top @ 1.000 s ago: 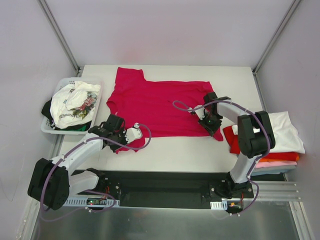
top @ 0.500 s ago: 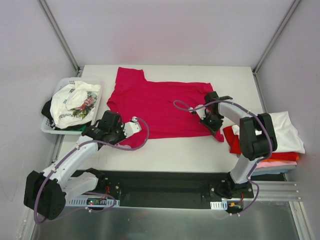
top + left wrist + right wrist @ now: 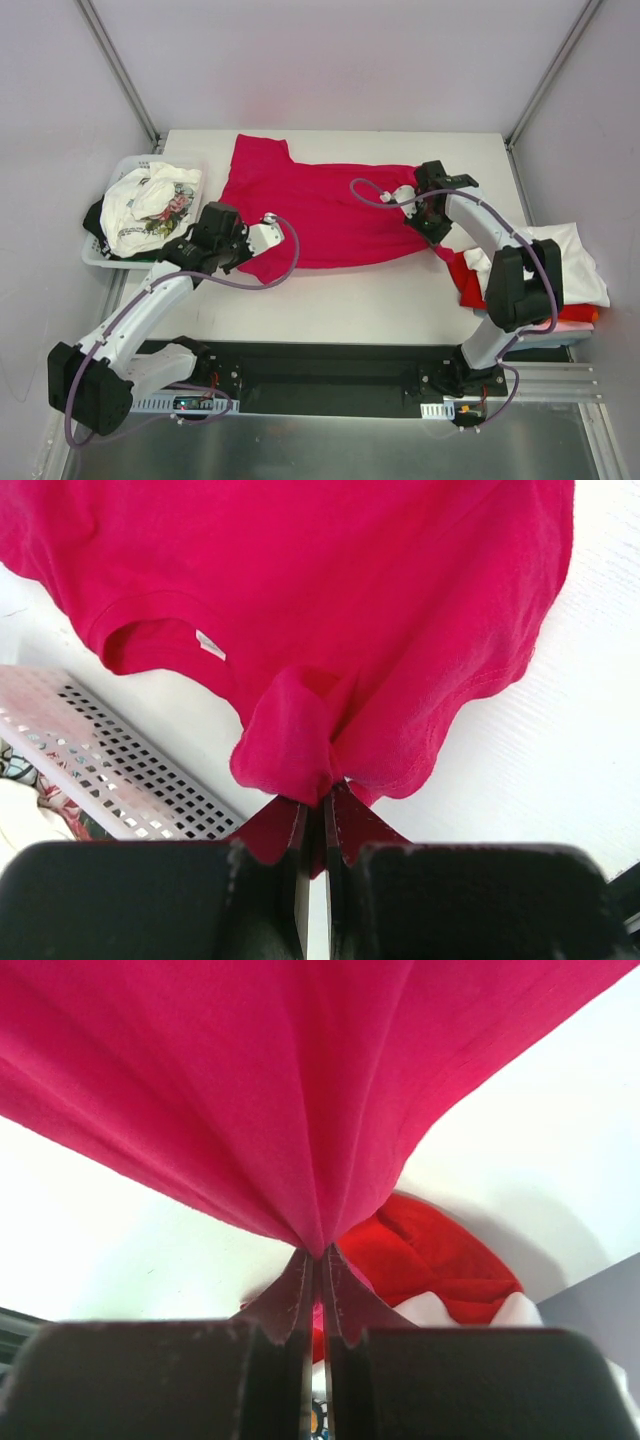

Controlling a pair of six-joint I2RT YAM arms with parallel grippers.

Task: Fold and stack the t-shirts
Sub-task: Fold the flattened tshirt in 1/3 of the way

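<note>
– On the table's middle stretch, what have you got?

– I see the crimson t-shirt [image 3: 320,215] lying spread across the table [image 3: 350,300], its long side running left to right and one sleeve pointing toward the far edge. Both arms have hold of its near edge.

– How is the left gripper?

– My left gripper [image 3: 322,798] is clenched on the crimson t-shirt. From the wrist camera I see the jaws pressed together on a bunched fold of cloth. The neck opening, with its small white label, sits just beside that fold. From above, the gripper is at the shirt's near left corner, close to the white basket [image 3: 95,255].

– And the right?

– The right gripper [image 3: 320,1255] is clamped on the same shirt at its near right corner. The cloth fans out from the pinch in tight pleats, and I can see the table surface under it.

– Where are the other shirts?

– A crumpled white printed t-shirt [image 3: 150,205] lies in the basket on top of something dark. At the table's right edge there is a folded stack with a white t-shirt [image 3: 575,260] on top. A red t-shirt [image 3: 465,275] pokes out of the stack toward the right gripper, and orange and pink layers show below.
</note>
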